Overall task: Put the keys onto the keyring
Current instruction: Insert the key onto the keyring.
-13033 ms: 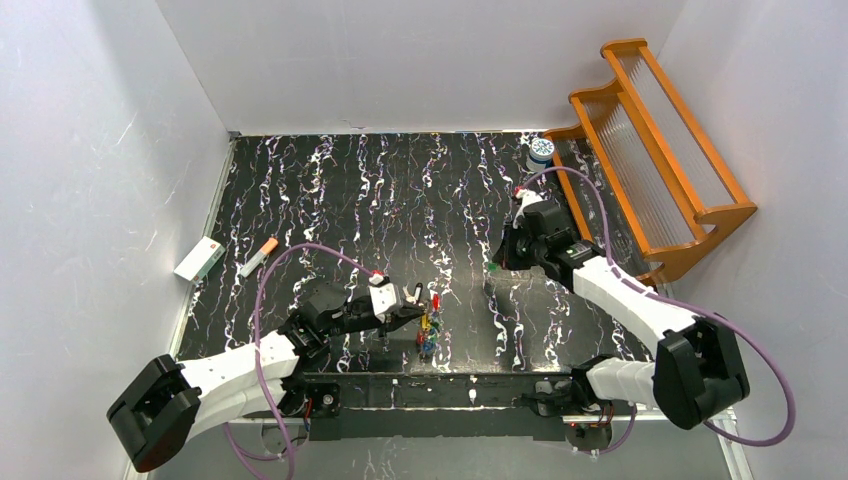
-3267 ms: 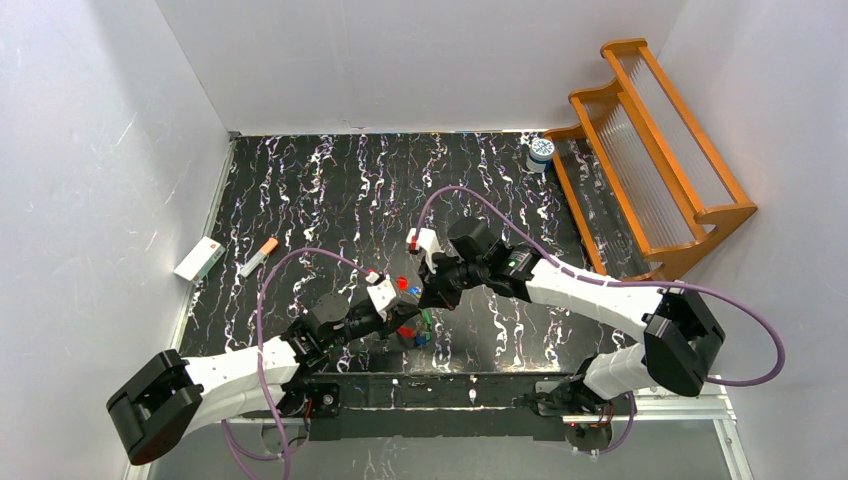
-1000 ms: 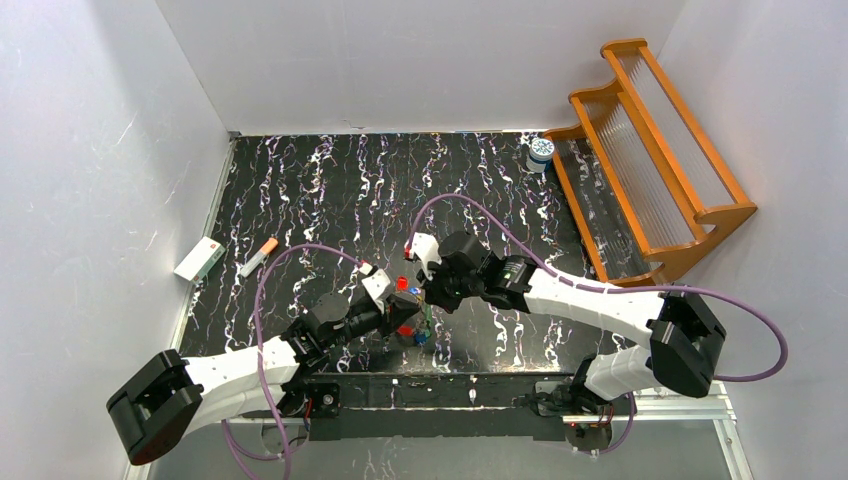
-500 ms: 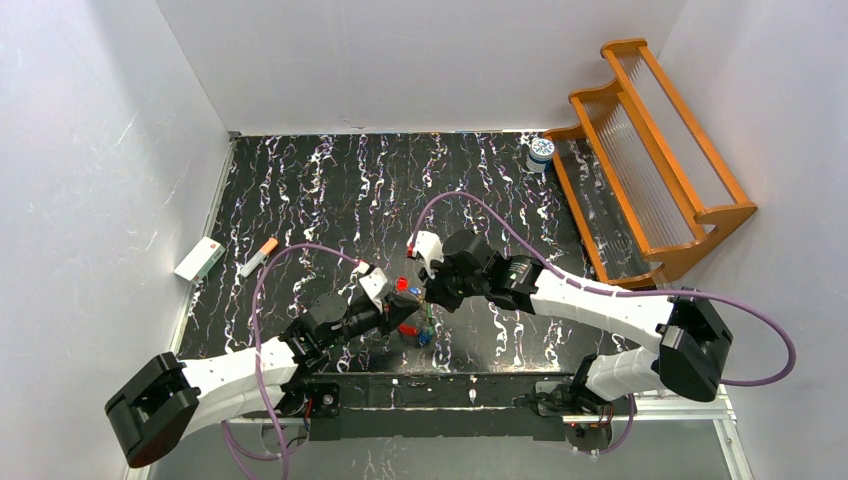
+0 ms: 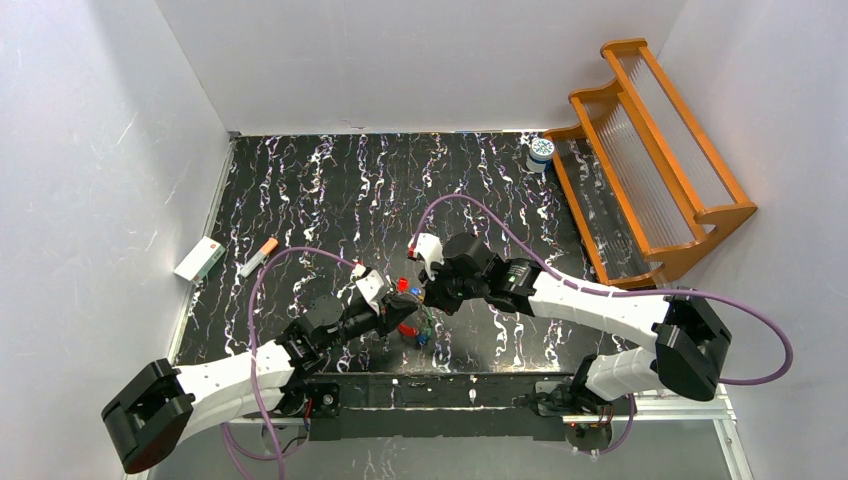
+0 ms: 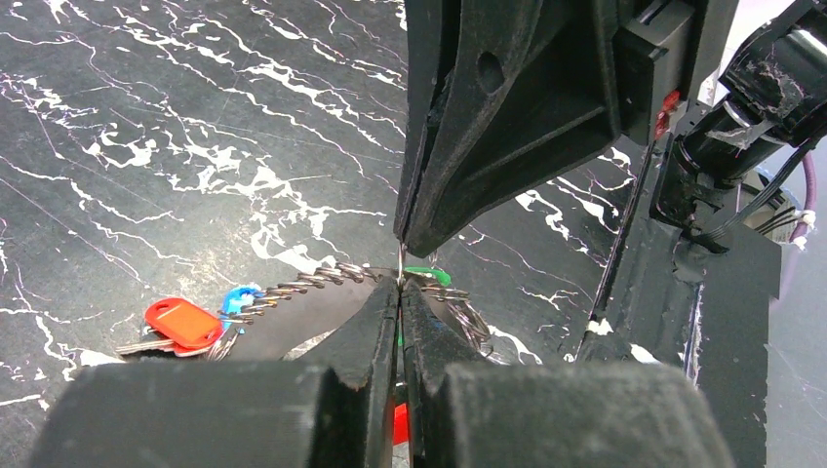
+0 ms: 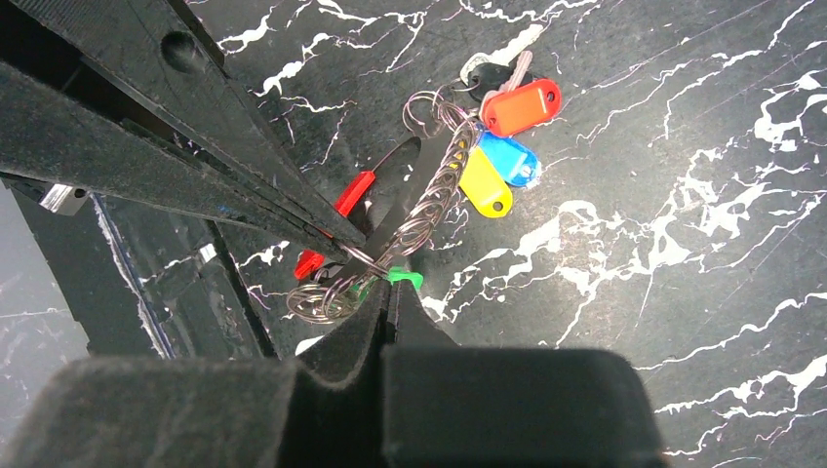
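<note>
Swung in from 2 o'clock, the right arm point(image 5: 600, 295) now reaches low across the black marbled table point(image 5: 330, 190). Near 6 o'clock the left gripper point(image 6: 400, 292) is clamped on the thin round metal keyring point(image 7: 429, 195), silvery keys with coloured plastic heads point(image 7: 507, 107) strung on it. The right gripper point(image 7: 387, 292) pinches the same wire. Opposed pulling could twist it free.
</note>
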